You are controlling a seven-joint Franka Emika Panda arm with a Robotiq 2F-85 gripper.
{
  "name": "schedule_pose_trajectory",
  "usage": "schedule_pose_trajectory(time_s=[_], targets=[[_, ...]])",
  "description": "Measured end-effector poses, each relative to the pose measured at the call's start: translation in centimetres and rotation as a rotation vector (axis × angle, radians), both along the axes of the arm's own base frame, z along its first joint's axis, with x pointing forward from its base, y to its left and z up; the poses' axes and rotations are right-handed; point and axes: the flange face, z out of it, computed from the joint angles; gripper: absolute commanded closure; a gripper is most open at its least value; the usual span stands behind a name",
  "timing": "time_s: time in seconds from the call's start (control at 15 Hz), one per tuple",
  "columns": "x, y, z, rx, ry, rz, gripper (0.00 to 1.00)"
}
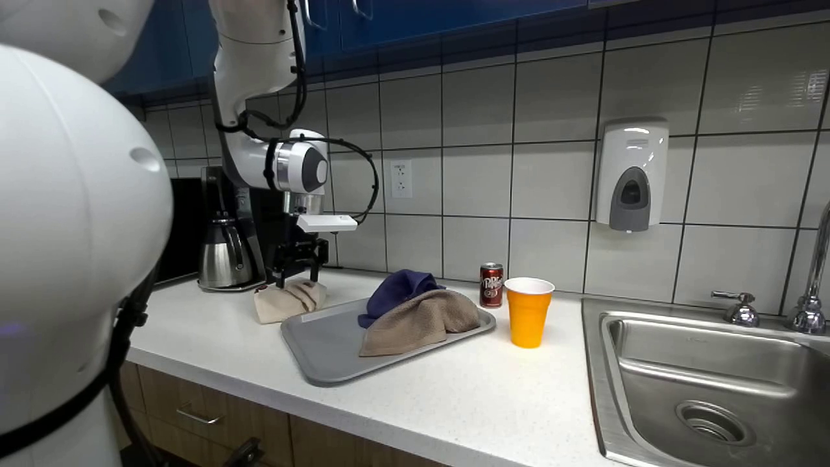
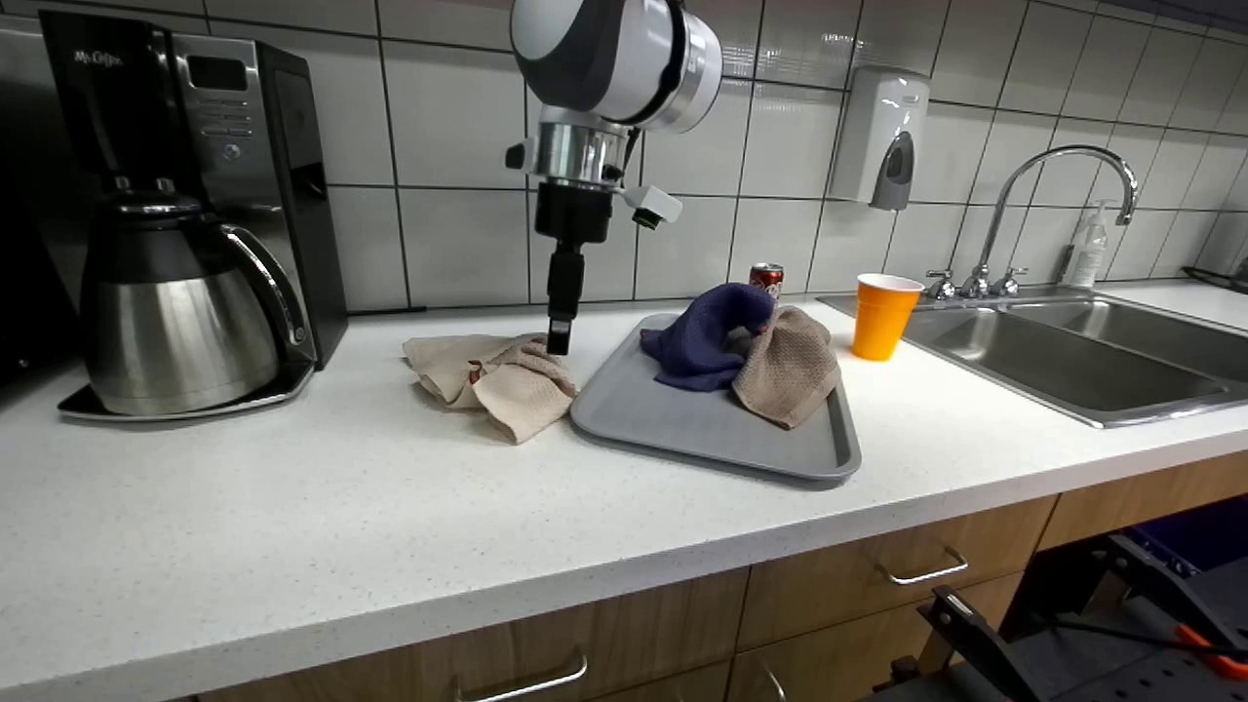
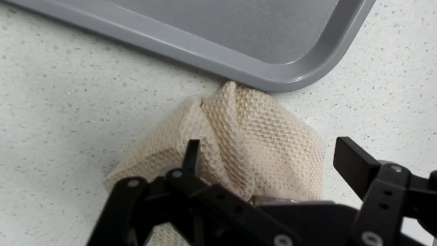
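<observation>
My gripper (image 3: pixel 268 150) points down over a crumpled beige cloth (image 3: pixel 273 136), its fingers wide apart and nothing gripped. In the wrist view the left finger is over the cloth's folds, while the right finger (image 3: pixel 355 164) is over bare counter just past its edge. The fingertips look very close to the cloth (image 2: pixel 526 400) in both exterior views; whether they touch it I cannot tell. A small reddish-brown bit (image 2: pixel 475 372) shows among its folds. Beside the cloth is a grey tray (image 2: pixel 673 424) bearing a dark blue cloth (image 2: pixel 702 341) and a brown cloth (image 2: pixel 792 370).
An orange cup (image 1: pixel 528 318) and a dark red soda can (image 1: pixel 491 285) stand beyond the tray, before the steel sink (image 1: pixel 600 389). On the opposite side is a coffee maker with a steel carafe (image 2: pixel 180 331). The tiled wall runs behind; a soap dispenser (image 1: pixel 632 175) hangs there.
</observation>
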Motion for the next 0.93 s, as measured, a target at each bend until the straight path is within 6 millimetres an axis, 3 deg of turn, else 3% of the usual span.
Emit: schedule_pose_trajectory(time_s=[0.93], targets=[[-0.17, 0.61, -0.27, -0.014, -0.008, 0.034, 0.00]])
